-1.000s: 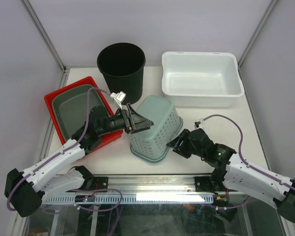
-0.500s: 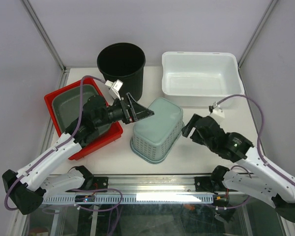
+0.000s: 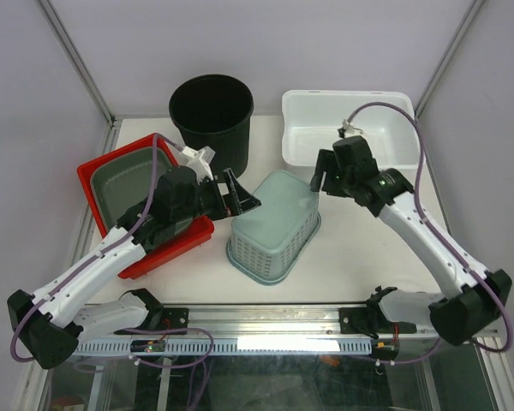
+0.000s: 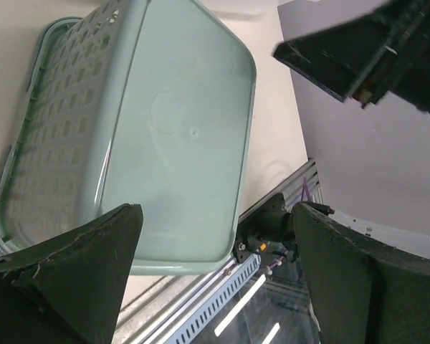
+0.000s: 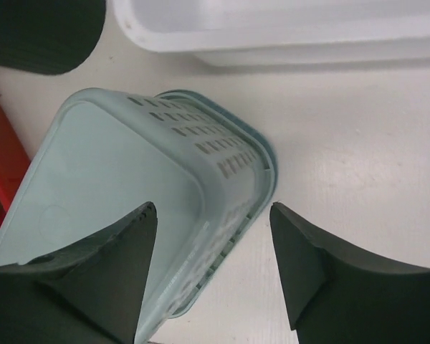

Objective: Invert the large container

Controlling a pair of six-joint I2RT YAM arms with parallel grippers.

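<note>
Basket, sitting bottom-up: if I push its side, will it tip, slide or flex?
The basket probably slides rather than tips: its wider rim sits flat on the table. It likely weighs little for its size, given its thin perforated walls. Those walls may flex under a pinch, and the smooth base looks slippery.

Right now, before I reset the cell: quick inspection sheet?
Surface: pale table; no spills seen.
Job's things: basket lies bottom up, rim on the table.
Clutter: black bucket and white tub at the back; red tray holding grey tub at left.
Grippers: left gripper open by the basket's left side; right gripper open over its far right corner; neither grips it.
Cables: left purple cable and right purple cable loop above the arms.
Surroundings: plain walls, metal frame post.
</note>
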